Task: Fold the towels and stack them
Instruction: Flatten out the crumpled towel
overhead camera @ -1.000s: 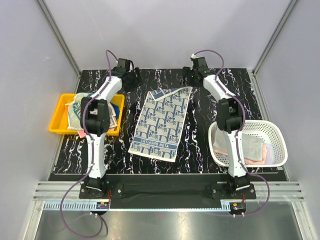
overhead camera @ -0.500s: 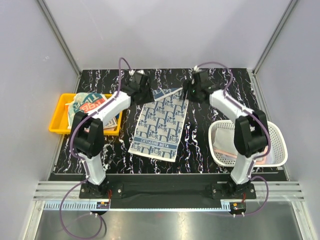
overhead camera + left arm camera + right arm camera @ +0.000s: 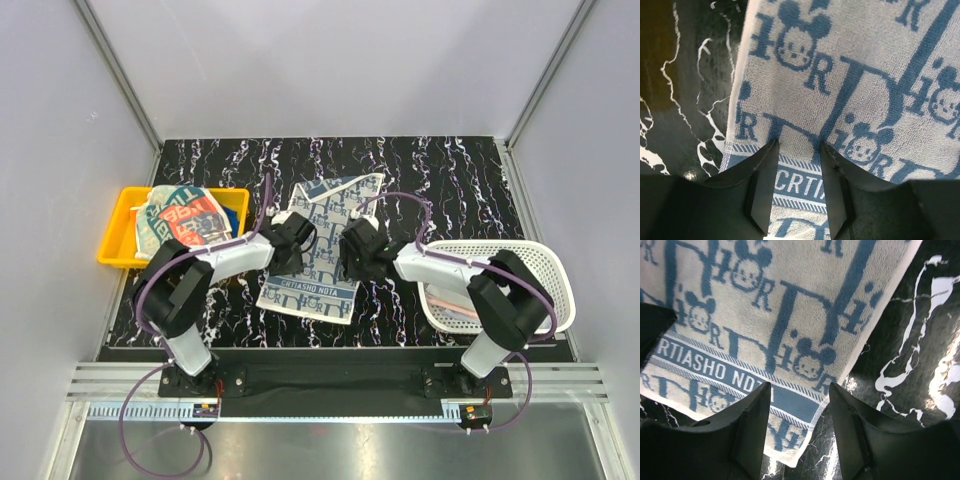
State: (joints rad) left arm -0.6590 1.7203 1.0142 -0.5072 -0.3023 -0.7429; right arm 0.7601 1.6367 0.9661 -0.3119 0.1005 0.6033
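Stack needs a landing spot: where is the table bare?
Bare table: the far right corner behind the basket, and the strip behind the printed towel. Crowded middle: left gripper and right gripper hover over that towel. The yellow tray holds towels.

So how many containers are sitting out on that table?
2: a yellow tray on the left side, a white mesh basket on the right. No others show, though the arms cover some tabletop.
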